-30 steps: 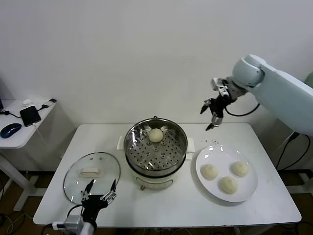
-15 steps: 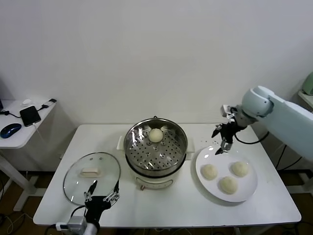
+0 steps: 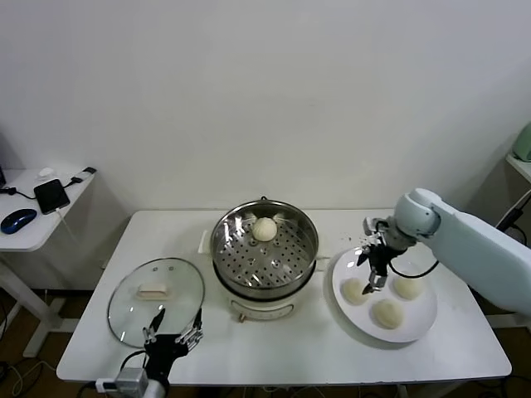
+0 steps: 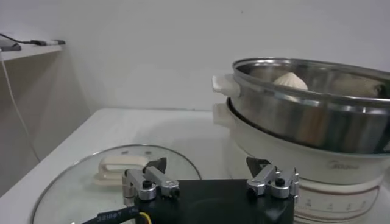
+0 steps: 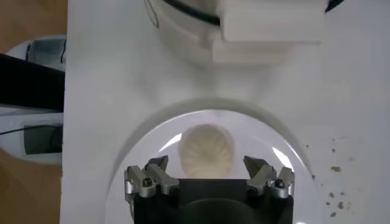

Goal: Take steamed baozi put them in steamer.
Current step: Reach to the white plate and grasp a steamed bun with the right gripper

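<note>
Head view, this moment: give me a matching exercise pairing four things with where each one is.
Things:
1. round glass lid
2. lone cream-white baozi
3. right gripper
4. left gripper

Places:
A. on the perforated tray in the shiny steel steamer
B. above the flat white plate
C. at the table's front edge, by the lid
D. flat on the table, left of the steamer

Pairs: 1-D, 2-A, 3-B, 4-C

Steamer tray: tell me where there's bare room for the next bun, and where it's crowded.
Inside the steamer, one bun sits at the back; the tray's middle and front are bare. The plate is crowded: three buns, with the right gripper's open fingers hovering over the left one. The left gripper waits by the lid.
</note>
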You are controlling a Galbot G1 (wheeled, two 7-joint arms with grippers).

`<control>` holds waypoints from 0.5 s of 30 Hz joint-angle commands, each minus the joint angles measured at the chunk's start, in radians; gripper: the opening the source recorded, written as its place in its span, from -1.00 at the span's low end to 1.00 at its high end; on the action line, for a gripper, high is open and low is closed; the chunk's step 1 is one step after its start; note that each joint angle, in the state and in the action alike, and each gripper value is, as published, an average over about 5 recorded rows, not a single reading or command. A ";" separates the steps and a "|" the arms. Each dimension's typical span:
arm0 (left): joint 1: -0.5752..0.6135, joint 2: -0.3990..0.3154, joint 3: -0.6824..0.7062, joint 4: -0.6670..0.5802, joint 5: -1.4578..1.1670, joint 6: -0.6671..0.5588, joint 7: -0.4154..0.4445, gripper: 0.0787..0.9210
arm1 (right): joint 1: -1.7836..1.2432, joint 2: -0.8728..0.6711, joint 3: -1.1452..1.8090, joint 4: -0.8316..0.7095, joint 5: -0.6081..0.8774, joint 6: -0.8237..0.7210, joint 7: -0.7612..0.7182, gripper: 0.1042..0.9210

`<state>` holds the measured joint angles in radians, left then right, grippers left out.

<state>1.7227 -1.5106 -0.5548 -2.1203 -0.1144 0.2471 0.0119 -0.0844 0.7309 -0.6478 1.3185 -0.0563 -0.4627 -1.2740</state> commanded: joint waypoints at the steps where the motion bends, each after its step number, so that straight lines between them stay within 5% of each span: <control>1: -0.005 0.000 -0.001 0.012 0.000 0.002 0.001 0.77 | -0.091 0.041 0.050 -0.067 -0.066 0.028 0.032 0.76; 15: -0.004 -0.004 -0.007 0.021 0.001 0.002 0.000 0.77 | -0.097 0.121 0.062 -0.152 -0.109 0.076 0.042 0.76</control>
<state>1.7178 -1.5141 -0.5606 -2.1021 -0.1143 0.2497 0.0119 -0.1568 0.8187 -0.6000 1.2078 -0.1413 -0.4028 -1.2443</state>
